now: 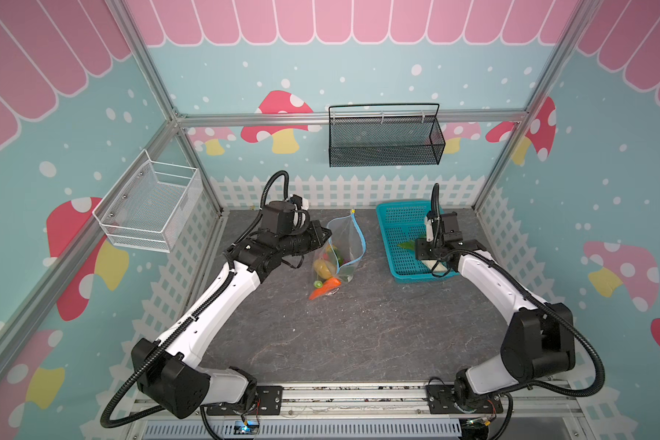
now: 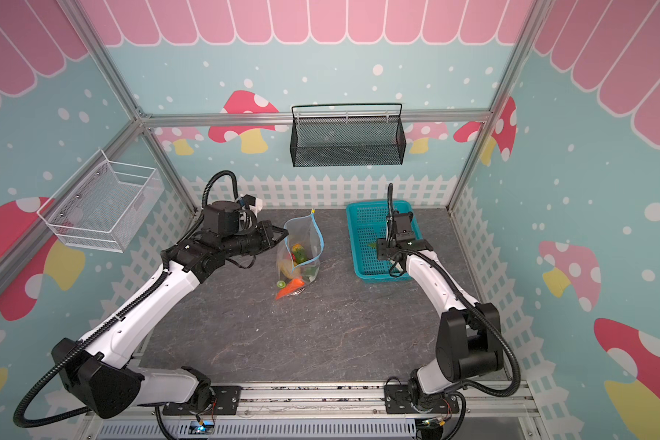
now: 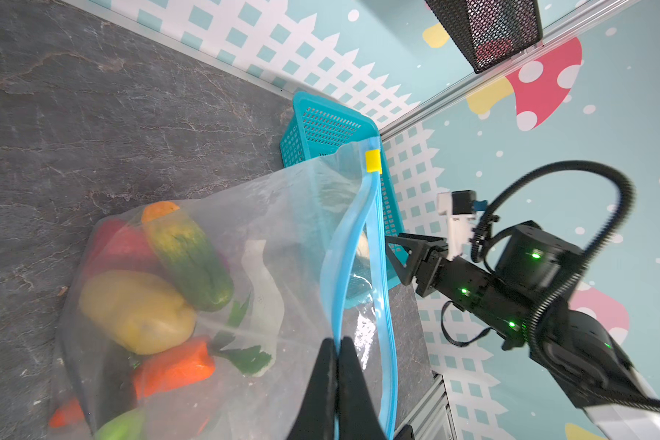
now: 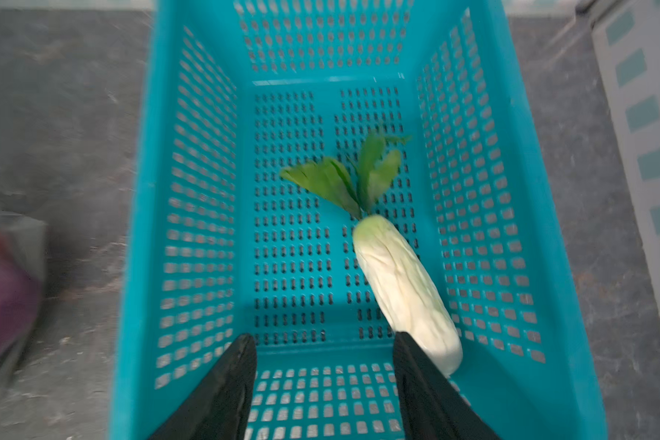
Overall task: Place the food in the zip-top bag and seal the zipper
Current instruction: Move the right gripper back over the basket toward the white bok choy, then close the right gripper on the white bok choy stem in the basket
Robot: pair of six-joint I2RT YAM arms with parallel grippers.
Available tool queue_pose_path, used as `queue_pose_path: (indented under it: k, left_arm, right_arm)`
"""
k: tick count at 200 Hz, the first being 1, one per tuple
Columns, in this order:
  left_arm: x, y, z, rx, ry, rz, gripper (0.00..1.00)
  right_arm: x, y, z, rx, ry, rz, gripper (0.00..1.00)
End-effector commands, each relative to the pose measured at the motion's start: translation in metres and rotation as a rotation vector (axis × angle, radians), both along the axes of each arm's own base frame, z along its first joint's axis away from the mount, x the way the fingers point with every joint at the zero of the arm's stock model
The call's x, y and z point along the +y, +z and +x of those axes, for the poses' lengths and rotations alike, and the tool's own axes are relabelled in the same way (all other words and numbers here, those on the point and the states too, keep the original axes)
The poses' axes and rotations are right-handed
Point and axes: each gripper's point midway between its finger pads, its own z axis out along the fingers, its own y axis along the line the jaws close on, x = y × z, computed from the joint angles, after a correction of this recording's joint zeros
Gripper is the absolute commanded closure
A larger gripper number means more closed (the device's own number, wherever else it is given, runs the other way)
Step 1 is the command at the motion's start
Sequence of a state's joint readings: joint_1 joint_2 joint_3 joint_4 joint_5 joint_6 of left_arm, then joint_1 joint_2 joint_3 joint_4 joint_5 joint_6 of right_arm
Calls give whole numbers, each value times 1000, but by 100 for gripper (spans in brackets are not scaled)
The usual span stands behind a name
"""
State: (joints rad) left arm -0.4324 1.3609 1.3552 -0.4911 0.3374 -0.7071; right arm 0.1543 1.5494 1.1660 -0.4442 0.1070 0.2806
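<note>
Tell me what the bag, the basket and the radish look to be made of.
The bag: thin clear plastic film, glossy; it crinkles, glints and shows the food through. The basket: stiff turquoise moulded plastic, smooth, with rows of slots. The radish: probably a plastic toy, matte white with moulded creases; its leaves look like thin green sheet, material unclear.

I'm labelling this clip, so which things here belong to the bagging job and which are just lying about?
Job: zip-top bag, zipper, bagged food, radish, left gripper, right gripper.
Lying about: turquoise basket holding the radish, black mesh basket, white wire basket.
</note>
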Motion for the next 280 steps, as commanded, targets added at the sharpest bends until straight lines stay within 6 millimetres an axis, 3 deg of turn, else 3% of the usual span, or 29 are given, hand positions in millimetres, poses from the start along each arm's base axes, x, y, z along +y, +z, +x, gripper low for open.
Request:
queue_pose_path:
  k: [1,50,89,127,131,161,197,229,280]
  left_arm:
    - [-3,3,-3,-15,-20,-15,100]
    - [0,4,-7,-22,-19,-14,100]
    - [1,0,-8,-19,-17,-12,100]
    - [1,0,-6,-15,-17,-14,100]
    - [1,-1,-6,-14,-17,-14,100]
    - [3,-3,-4,-11,-12,-12,100]
    - [3,-6,-2,-2,-7,-9,100]
    - [3,-7,0,2,-8,-12,100]
    - [2,-9,1,7,-10,-15,100]
  right_arm:
    - [-18,-11,13,-17,-21,3,35]
    - [-38,-50,27,80,-30,-27,31]
    - [-37,-74,28,177,14,-37,33]
    - [-48,-84,36,221,-10,-104,32]
    - [-48,-97,36,253,-6,-108,31]
    - [-46,-112,43,294,14,-107,31]
    - [-43,-118,51,304,20,-93,36]
    - [-40,-120,55,309,27,-73,49]
    - [-33,-121,56,307,31,-32,55]
